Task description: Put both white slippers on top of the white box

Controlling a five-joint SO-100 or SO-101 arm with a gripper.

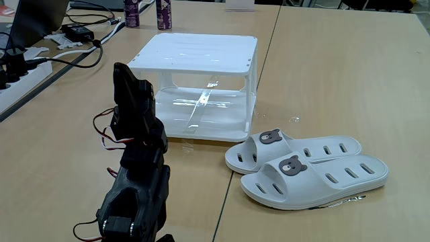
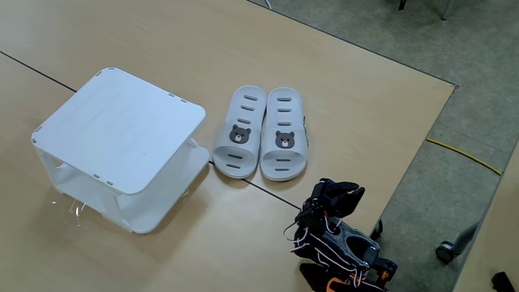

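The two white slippers lie side by side on the wooden table, bear badges up. In a fixed view the far slipper [image 1: 295,149] and near slipper [image 1: 322,176] sit right of the white box [image 1: 195,52], whose smooth top is bare. From above, the pair [image 2: 241,134] [image 2: 284,134] lies just right of the box [image 2: 122,126]. My black arm is raised upright, well away from both. Its gripper [image 1: 124,74] [image 2: 339,195] looks shut, with nothing in it.
Cables, a black adapter [image 1: 79,31] and a power strip [image 1: 20,74] clutter the table's left side. Two dark cans [image 1: 132,12] [image 1: 164,13] stand behind the box. From above, the table edge [image 2: 413,154] runs close to the arm, with floor beyond.
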